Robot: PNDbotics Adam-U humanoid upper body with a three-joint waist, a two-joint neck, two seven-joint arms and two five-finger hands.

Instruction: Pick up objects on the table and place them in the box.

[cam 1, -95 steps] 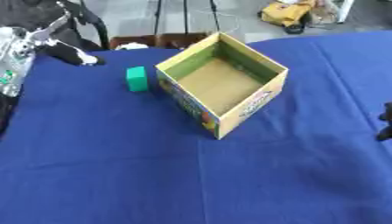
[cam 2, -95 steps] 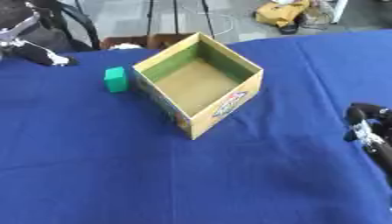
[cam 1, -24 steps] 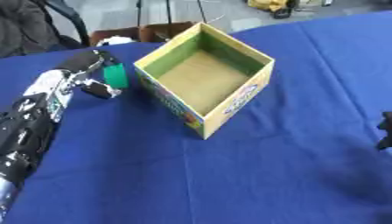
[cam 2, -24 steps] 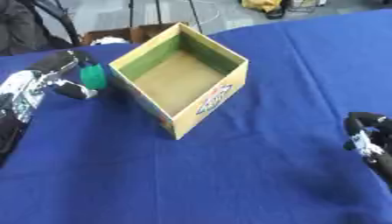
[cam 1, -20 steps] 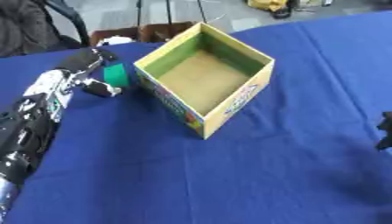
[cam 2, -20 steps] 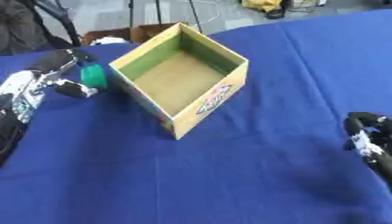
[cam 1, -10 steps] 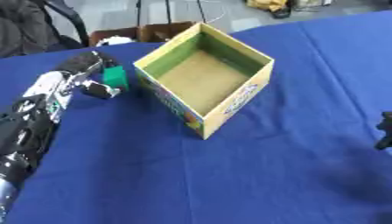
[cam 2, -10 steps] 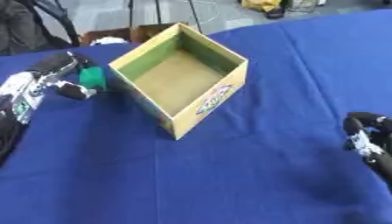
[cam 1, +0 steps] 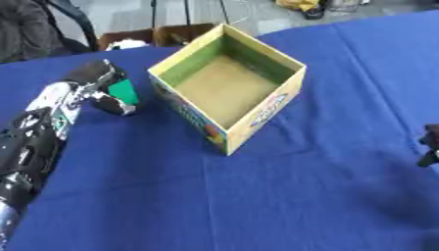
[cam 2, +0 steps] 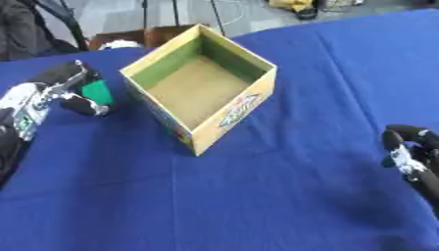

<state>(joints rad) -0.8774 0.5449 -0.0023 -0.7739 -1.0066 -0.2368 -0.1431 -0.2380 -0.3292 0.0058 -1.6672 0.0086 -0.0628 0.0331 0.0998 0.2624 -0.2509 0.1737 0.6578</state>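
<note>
Beside the box [cam 1: 227, 83], on its left, my left hand [cam 1: 96, 86] curls around the green block [cam 1: 123, 91] resting on the surface [cam 1: 283, 196]; I should lift straight, clearing the wall.

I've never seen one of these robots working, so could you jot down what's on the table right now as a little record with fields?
surface: table under a blue cloth
box: open cardboard box, nothing visible inside, standing askew near the middle
object: green block, just left of the box, apart from it
left hand: left hand with fingers curled around the green block
right hand: right hand idle at the right edge, fingers curled, holding nothing
task state: block not yet in the box
</note>
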